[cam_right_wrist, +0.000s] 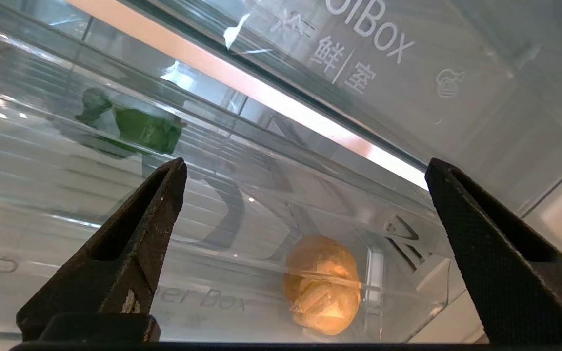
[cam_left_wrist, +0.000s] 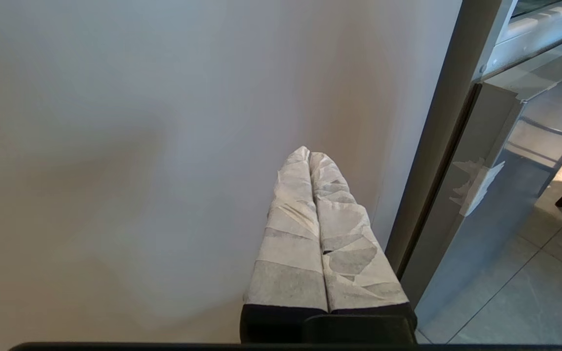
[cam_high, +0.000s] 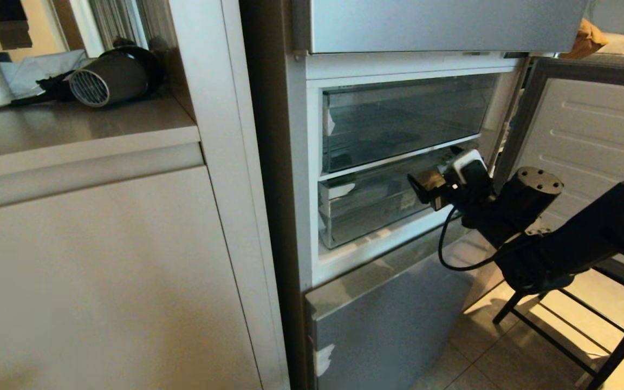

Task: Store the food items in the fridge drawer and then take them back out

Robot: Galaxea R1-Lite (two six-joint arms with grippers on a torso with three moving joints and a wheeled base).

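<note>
Potato (cam_right_wrist: 322, 285) inside clear drawer (cam_right_wrist: 261, 204), betw spread fingers of empty right hand (cam_right_wrist: 305, 195); pepper (cam_right_wrist: 147, 127) farther back.

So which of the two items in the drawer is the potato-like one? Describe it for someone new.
Start at the open fridge and go to its lower clear drawer. Inside, seen through the plastic, lies a rounded tan-yellow lump. The only other item is a green pepper, lying apart from it.
</note>
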